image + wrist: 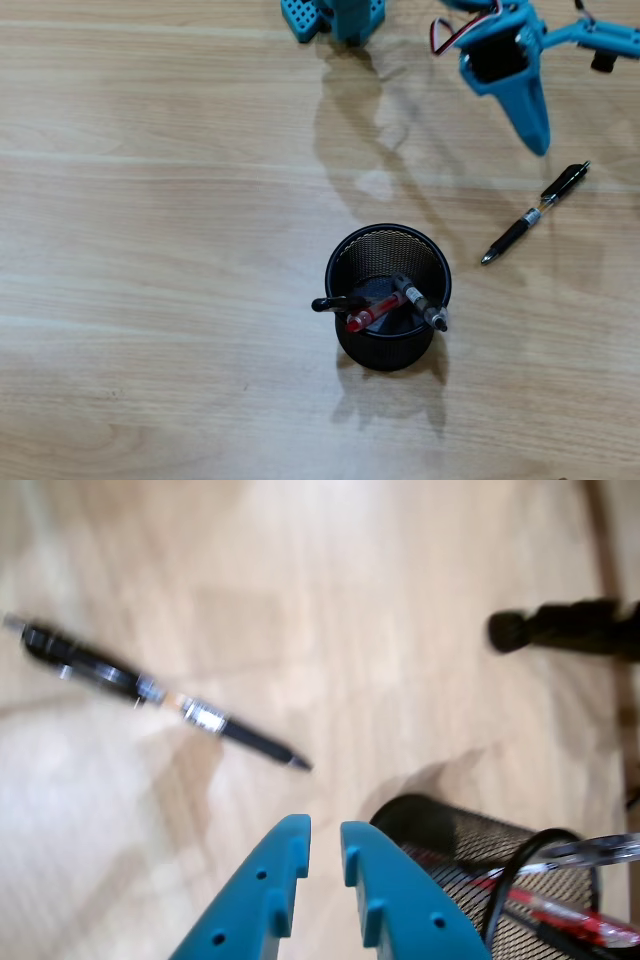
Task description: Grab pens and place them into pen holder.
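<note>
Still-loose black pen (534,214) on bare table (150,250), apart from pen holder (388,296).

three pens (385,308) in pen holder (345,255) | fourth pen (535,213) right, on table (150,250)

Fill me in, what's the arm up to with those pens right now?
The blue gripper holds nothing, its fingers nearly together, and hangs above the wooden table. Three pens already stand in the black mesh pen holder: a black-capped one, a red one and a grey one. One black pen lies loose on the table, to the holder's upper right in the overhead view.
</note>
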`<state>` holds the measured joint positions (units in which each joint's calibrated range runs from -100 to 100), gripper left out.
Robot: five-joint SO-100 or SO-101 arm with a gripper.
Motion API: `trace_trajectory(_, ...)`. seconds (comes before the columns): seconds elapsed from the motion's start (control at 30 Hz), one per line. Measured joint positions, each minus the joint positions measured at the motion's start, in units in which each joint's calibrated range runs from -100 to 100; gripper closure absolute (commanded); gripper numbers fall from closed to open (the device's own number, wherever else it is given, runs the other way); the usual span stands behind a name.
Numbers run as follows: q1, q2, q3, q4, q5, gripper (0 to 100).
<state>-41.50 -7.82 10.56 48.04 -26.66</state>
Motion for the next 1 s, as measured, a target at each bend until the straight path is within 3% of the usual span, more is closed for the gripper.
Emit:
trace_trajectory(0.1,-0.86,2.46,-4.79,7.16,2.55,96)
trace_trajectory(0.23,-4.67,7.31,-13.66,17.78,9.99,96)
trace_trajectory(0.67,-10.29,26.08,-25.73,19.42,18.26,96)
trace_trajectory(0.87,-10.67,31.18,-29.9,19.42,18.67,75)
trace_trajectory(1.0,-12.67,33.73,-29.99,19.42,18.67,73)
